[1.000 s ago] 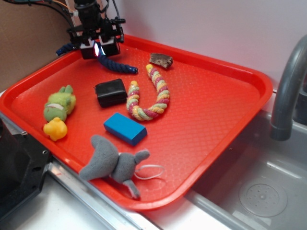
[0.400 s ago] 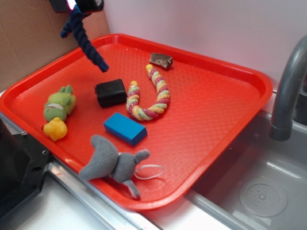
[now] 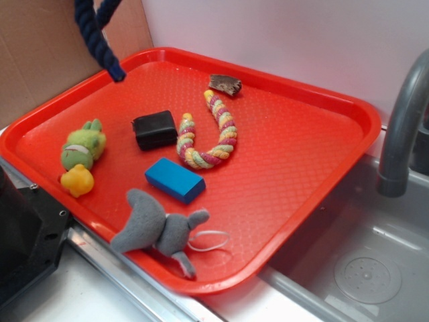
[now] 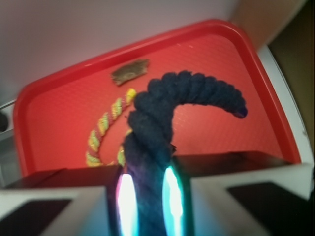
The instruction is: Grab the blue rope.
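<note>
Pincer (image 4: pixel 146 196) pinches the blue rope (image 4: pixel 167 113), which hangs clear above the red tray (image 3: pixel 322 168); the grab looks done.

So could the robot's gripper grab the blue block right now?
Probably not yet. The gripper is already shut on the blue rope, lifted clear above the tray. The blue block lies in the open with nothing on top, so the way looks free once the rope is let go.

Blue rope (image 4: pixel 162 123) in pincer (image 4: pixel 146 194)
</note>
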`<state>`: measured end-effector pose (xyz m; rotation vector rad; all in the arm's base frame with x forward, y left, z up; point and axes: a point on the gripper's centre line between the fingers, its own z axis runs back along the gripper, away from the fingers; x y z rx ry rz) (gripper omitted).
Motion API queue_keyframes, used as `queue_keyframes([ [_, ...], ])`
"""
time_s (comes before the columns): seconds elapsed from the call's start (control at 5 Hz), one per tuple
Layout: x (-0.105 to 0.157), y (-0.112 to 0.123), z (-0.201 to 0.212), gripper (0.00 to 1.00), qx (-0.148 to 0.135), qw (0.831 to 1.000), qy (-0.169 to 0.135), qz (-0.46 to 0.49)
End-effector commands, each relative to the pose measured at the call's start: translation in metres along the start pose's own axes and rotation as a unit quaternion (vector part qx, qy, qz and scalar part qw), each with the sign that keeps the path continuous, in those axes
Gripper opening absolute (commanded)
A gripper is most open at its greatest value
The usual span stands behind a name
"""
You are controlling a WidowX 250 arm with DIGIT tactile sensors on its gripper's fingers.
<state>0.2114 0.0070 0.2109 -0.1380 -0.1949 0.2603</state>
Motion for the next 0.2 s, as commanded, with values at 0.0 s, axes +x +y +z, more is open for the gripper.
queue_keyframes([
  [0.0,0.0151,0.0407,0.0402,0.0,-0.048,0.999,0.012,-0.021],
])
